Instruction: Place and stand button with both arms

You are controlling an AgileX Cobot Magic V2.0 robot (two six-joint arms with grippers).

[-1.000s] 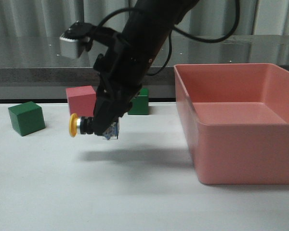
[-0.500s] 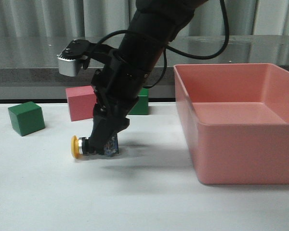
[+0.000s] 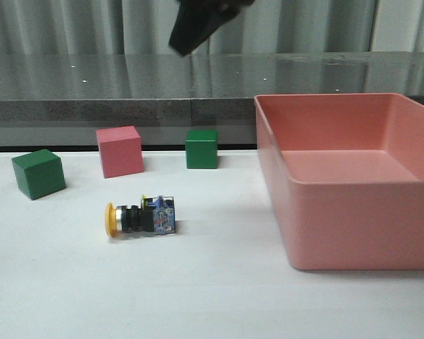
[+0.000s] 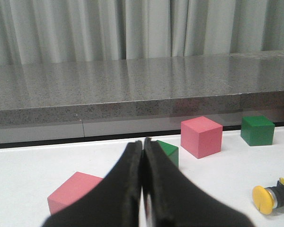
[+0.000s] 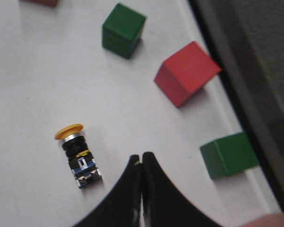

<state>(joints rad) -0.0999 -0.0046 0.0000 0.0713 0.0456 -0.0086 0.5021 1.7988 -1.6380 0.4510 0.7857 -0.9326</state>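
Note:
The button [image 3: 140, 217] lies on its side on the white table, its yellow cap pointing left and its clear base block to the right. Nothing touches it. It also shows in the right wrist view as the button [image 5: 78, 156], and in the left wrist view as the button [image 4: 274, 196]. My right gripper [image 5: 141, 158] is shut and empty, raised well above the table. Only a dark part of the right arm [image 3: 198, 25] shows at the top of the front view. My left gripper [image 4: 143, 142] is shut with nothing in it, well above the table.
A large pink bin [image 3: 339, 212] stands to the right of the button. Behind the button are a green cube [image 3: 37, 173], a pink cube [image 3: 119, 150] and another green cube [image 3: 201, 148]. One more pink cube [image 4: 73, 191] shows in the left wrist view.
My right gripper has let go of the button, which now lies on its side on the table. The right arm has risen to the top of the front view.

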